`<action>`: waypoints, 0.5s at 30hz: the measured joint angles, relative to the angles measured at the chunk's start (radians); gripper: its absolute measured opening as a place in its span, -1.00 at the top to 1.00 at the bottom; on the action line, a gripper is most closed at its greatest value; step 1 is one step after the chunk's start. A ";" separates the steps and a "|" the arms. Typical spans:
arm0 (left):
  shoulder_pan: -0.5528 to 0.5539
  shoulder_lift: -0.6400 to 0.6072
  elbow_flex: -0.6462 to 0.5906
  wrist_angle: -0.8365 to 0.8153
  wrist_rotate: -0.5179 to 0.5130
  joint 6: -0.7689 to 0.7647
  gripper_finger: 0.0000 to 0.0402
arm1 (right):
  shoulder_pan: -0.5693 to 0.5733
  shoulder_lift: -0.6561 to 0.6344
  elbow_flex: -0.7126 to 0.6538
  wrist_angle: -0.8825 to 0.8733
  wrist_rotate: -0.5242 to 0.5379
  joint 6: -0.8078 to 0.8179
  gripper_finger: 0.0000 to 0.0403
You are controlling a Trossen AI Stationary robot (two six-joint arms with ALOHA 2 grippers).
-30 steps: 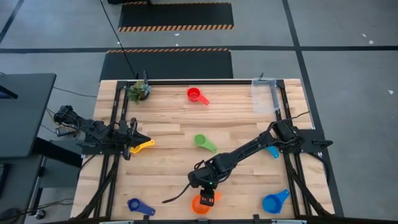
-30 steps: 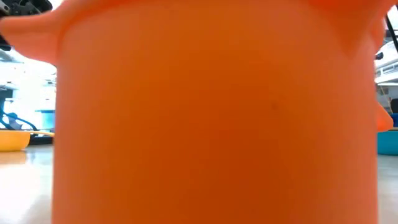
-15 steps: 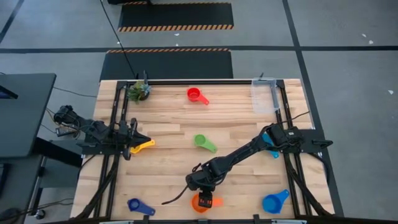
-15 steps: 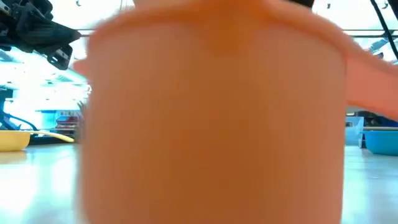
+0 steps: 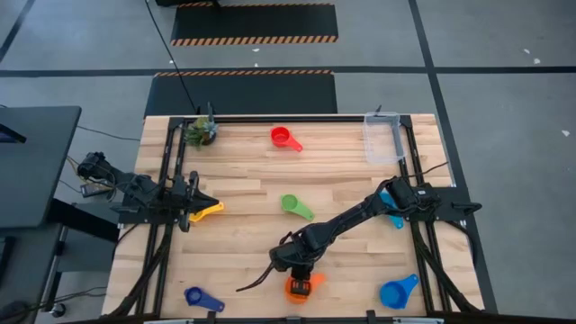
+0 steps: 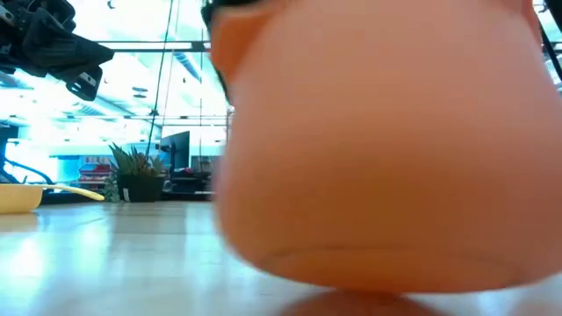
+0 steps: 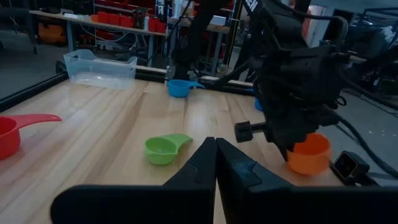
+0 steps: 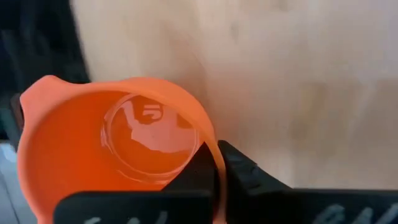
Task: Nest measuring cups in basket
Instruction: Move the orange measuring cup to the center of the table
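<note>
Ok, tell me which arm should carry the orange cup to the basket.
Right. The right pincer is shut on the orange cup's rim, already lifted off the table, and the basket sits on its side. The left pincer is shut near the yellow cup.

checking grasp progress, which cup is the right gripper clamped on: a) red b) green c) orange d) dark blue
c, the right gripper pinches the rim of the orange cup, and the low view shows that cup raised off the table.
</note>
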 joint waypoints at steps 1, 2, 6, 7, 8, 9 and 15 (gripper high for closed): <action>0.000 0.000 0.000 0.000 0.000 0.000 0.92 | -0.007 -0.004 0.000 -0.035 0.008 -0.011 0.96; 0.000 0.000 0.000 0.000 0.000 0.000 0.92 | -0.015 -0.010 0.000 -0.067 0.020 -0.022 0.96; 0.000 0.000 0.000 0.002 0.000 0.000 0.92 | -0.062 -0.041 0.000 -0.229 0.099 -0.100 0.96; 0.000 -0.001 0.000 0.003 0.000 0.000 0.92 | -0.076 -0.046 0.000 -0.266 0.128 -0.114 0.96; 0.000 -0.002 0.000 0.003 0.000 0.000 0.92 | -0.089 -0.054 0.000 -0.296 0.156 -0.127 0.96; 0.000 -0.002 0.000 0.002 0.000 0.000 0.92 | -0.102 -0.060 0.000 -0.327 0.187 -0.140 0.96; 0.001 -0.002 0.000 0.001 0.000 0.000 0.92 | -0.176 -0.072 0.000 -0.362 0.252 -0.205 0.96</action>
